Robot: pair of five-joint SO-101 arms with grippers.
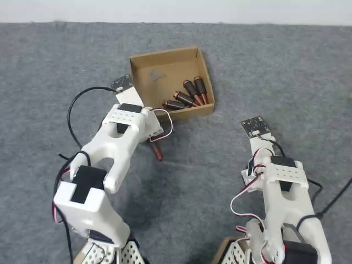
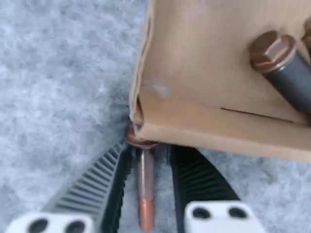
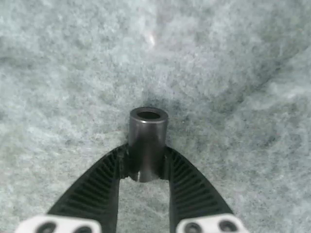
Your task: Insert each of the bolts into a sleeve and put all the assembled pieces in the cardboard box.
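Left gripper (image 2: 149,154): my fingers sit apart around a bare copper bolt (image 2: 145,187), one against the shank and a gap at the other, with the bolt head butted against an outer corner of the cardboard box (image 2: 218,128). Right gripper (image 3: 146,158): my fingers are clamped on a dark sleeve (image 3: 148,128), its open bore pointing away from me, grey mat (image 3: 228,73) behind it, well apart from the box. Four assembled pieces (image 1: 187,94) lie together inside the box.
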